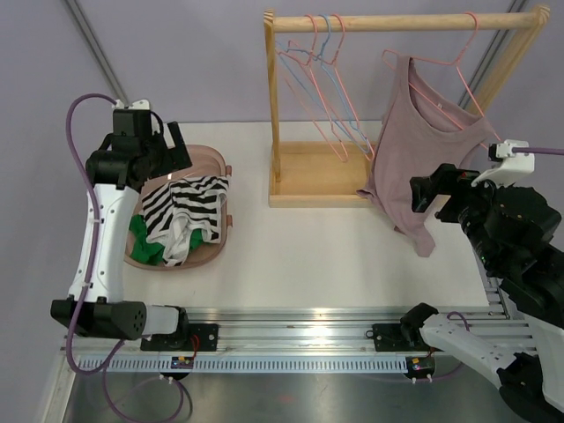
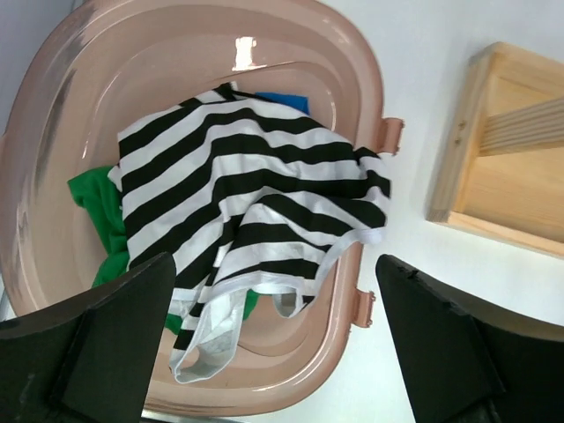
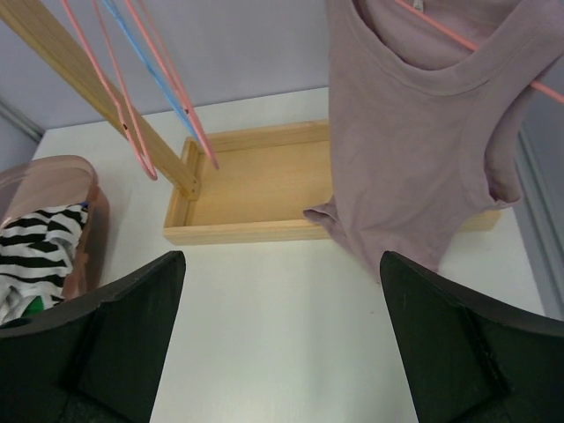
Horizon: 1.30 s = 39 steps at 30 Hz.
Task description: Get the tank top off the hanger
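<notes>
1. The mauve tank top (image 3: 405, 150) hangs on the pink hanger (image 3: 476, 44), upper right of the frame.
2. The right pincer (image 3: 282, 257) is released just in front of it. The left pincer (image 2: 273, 269) is released above the laundry basket (image 2: 53, 132).
3. Risk: a sideways tug may snag 1 strap and unhook the hanger.

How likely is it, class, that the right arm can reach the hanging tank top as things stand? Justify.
Probably yes: the open right tool sits right beside the tank top, level with its lower half, with nothing visible between them.

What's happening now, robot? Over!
Hands open, empty: left hand over basket, right hand facing tank top. Tank top hangs on pink hanger. Nothing in between.
</notes>
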Tool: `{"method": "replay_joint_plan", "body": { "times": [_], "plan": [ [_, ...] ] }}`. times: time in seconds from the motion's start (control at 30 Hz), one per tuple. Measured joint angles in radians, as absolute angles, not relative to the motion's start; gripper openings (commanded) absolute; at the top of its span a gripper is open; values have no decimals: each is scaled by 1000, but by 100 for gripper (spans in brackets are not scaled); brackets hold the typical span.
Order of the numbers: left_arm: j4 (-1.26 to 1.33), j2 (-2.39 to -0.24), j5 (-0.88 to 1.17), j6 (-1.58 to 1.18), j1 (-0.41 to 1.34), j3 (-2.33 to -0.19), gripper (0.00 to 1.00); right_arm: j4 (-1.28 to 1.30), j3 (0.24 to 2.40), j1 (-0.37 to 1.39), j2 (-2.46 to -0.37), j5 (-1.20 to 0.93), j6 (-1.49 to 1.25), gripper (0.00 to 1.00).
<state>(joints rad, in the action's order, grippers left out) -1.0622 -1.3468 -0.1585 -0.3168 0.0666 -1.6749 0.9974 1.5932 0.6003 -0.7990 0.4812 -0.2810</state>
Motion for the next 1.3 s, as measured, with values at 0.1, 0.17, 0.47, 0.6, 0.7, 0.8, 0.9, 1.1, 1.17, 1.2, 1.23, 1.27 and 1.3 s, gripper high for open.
{"method": "replay_joint_plan", "body": {
  "times": [0.1,0.17,0.47,0.6,0.7,0.8,0.9,1.1,1.17,1.2,1.23,1.27,1.3],
  "plan": [
    [-1032,-1283,-112,-311,73,-1641,99,1023,1647,600,-854,537,-262,99],
    [-1007,-1217,-96,-306,96,-1597,99,1042,1689,600,-891,571,-246,100],
    [-907,-939,-4,-286,329,-1368,99,1084,1907,600,-1084,732,-164,100],
    [-845,-849,36,-291,394,-1219,99,1062,2011,587,-1174,812,-77,100],
    [-833,-796,57,-296,433,-1114,99,1057,2106,525,-1248,804,-12,99],
    [-808,-738,78,-295,452,-1017,99,1044,2185,417,-1332,739,50,99],
    [-788,-672,92,-294,454,-953,99,1038,2230,313,-1411,657,95,100],
    [-724,-566,130,-286,455,-889,99,996,2237,127,-1547,464,173,99],
    [-719,-550,136,-286,455,-871,99,972,2209,99,-1570,409,202,100],
    [-716,-549,139,-286,456,-867,99,961,2201,88,-1583,379,212,100],
    [-712,-550,142,-286,457,-863,99,955,2200,73,-1596,355,220,100],
    [-707,-550,145,-286,458,-861,99,949,2200,57,-1610,333,228,99],
    [-707,-552,150,-286,458,-861,99,944,2200,41,-1622,313,234,98]
  ]
}}
